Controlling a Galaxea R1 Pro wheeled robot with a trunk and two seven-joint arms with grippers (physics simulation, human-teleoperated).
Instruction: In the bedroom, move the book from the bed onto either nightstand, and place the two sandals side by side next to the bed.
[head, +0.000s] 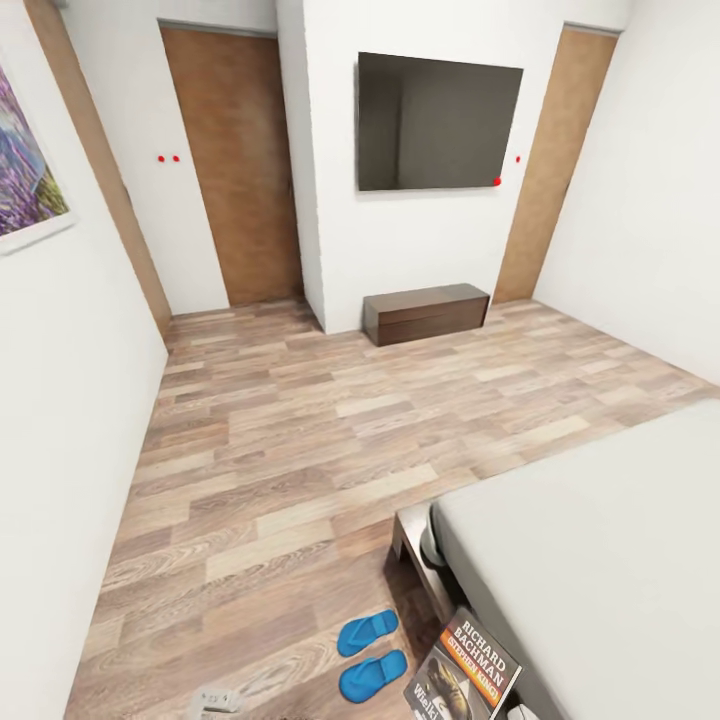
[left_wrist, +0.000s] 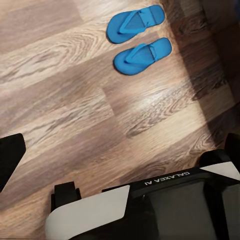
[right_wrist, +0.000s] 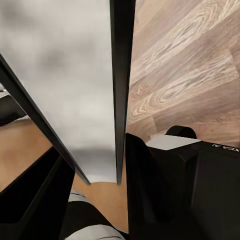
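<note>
My right gripper (right_wrist: 107, 165) pinches the book (head: 462, 672) at the head view's bottom edge, sandals (head: 369, 652) already paired, so next I need a nightstand; left gripper's state I cannot tell.

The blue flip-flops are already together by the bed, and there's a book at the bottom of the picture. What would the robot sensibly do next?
Probably turn to look for a nightstand. The book appears held up over the bed corner, seemingly between the right fingers, a thin dark slab edge-on there. The sandals lie side by side on the floor beside the bed, so only the book seems left.
</note>
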